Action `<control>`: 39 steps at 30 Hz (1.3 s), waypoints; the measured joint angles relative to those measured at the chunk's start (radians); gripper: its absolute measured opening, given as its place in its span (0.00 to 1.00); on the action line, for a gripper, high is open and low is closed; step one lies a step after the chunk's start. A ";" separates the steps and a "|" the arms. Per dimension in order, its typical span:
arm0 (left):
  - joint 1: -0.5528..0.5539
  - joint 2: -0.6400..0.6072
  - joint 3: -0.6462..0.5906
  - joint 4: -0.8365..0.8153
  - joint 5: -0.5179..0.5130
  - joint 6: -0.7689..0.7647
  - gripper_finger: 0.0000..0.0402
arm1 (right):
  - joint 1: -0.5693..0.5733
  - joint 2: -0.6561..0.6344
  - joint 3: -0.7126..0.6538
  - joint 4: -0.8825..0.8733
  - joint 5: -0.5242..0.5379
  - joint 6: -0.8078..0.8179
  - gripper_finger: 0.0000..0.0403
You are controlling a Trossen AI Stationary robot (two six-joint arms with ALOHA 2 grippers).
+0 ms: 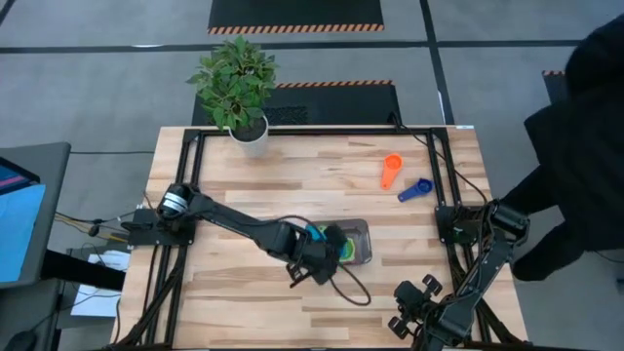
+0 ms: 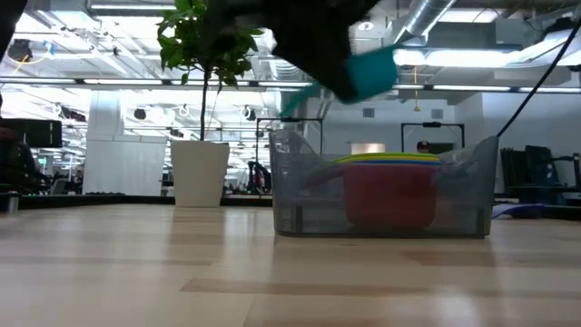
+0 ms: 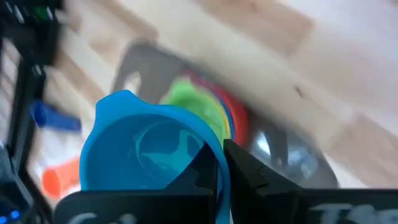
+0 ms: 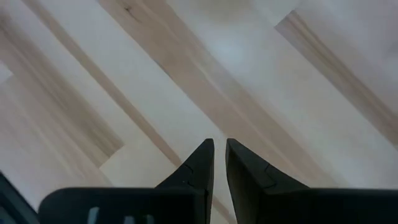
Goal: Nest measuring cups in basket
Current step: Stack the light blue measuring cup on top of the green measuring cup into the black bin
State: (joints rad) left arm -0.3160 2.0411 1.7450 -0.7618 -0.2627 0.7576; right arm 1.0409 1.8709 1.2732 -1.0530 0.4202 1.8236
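From above, we see the left gripper (image 1: pixel 327 246) out over the middle of the table (image 1: pixel 322 166), toward its front edge, hanging above the left end of the basket (image 1: pixel 362 234). It holds the light blue cup (image 1: pixel 314 233), and green shows inside the basket just beside it. The orange cup (image 1: pixel 391 169) and a dark blue cup (image 1: pixel 416 189) lie close together near the table's back right corner, well apart from the basket. A potted plant (image 1: pixel 237 86) stands at the back edge, left of centre. The right gripper (image 1: pixel 414 310) waits at the front right corner.

At table level, we see the basket standing on the wood with a red cup (image 2: pixel 390 197) in it, and yellow and green rims stacked on top. The light blue cup hangs in the air above the basket's rim, gripped by the dark arm. The white pot (image 2: pixel 200 173) stands behind to the left.

From the left wrist, we see the jaws clamped on the wall of the light blue cup, with the nested green, yellow and red cups below it in the basket.

From the right wrist, we see only bare wood past fingers (image 4: pixel 199 163) set close together, a thin gap between them, nothing held.
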 joint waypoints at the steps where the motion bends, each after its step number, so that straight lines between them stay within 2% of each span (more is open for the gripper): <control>1: -0.003 0.009 0.000 0.030 0.005 0.007 0.00 | 0.000 0.000 0.000 0.002 0.000 0.000 0.16; 8: 0.011 0.079 -0.001 0.078 -0.016 0.045 0.00 | -0.007 0.000 0.000 0.007 0.000 0.000 0.16; 15: 0.041 0.091 0.000 0.077 0.045 0.068 0.01 | -0.007 0.000 0.000 0.003 0.000 -0.002 0.16; 25: 0.043 0.090 0.001 0.090 0.074 0.139 0.13 | -0.007 0.000 0.000 0.003 -0.001 -0.003 0.16; 39: 0.088 0.090 0.001 0.094 0.049 0.062 0.26 | -0.007 0.000 0.000 0.003 -0.001 0.000 0.16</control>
State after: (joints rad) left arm -0.2279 2.1307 1.7458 -0.6674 -0.2133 0.8194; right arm 1.0336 1.8709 1.2732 -1.0496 0.4191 1.8239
